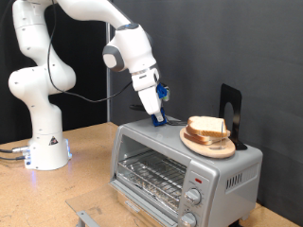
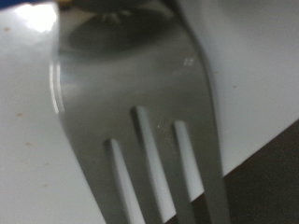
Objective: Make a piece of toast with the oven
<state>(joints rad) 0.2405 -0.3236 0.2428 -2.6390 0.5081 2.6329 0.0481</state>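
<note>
Pale bread with a tan crust, the piece of toast (image 1: 207, 127) lies stacked with other slices on a round wooden plate (image 1: 210, 145), and that plate sits on the flat top of the oven (image 1: 180, 163), towards the exterior view's right. Behind the plate, at the oven's far right corner, stands a dark upright holder (image 1: 230, 110).

Silver and box-shaped, the oven rests on a wooden desk (image 1: 90, 189); its glass door is open, folded down, a wire rack (image 1: 151, 173) shows through the open front, and round knobs (image 1: 193, 198) run down the front panel at the exterior view's right.

To the exterior view's left of the plate, the gripper (image 1: 156, 117) comes down to the oven's top, close beside the plate but apart from the bread. A blue piece sits at its fingers. In the wrist view a metal fork (image 2: 140, 103) fills most of the picture, its tines spread over the pale surface beneath, with a dark edge at one corner. Whether the jaws are spread or pinching the fork's handle I cannot tell, since the grip itself is hidden.

The white arm (image 1: 57, 66) rises from its base on the desk at the exterior view's left.
</note>
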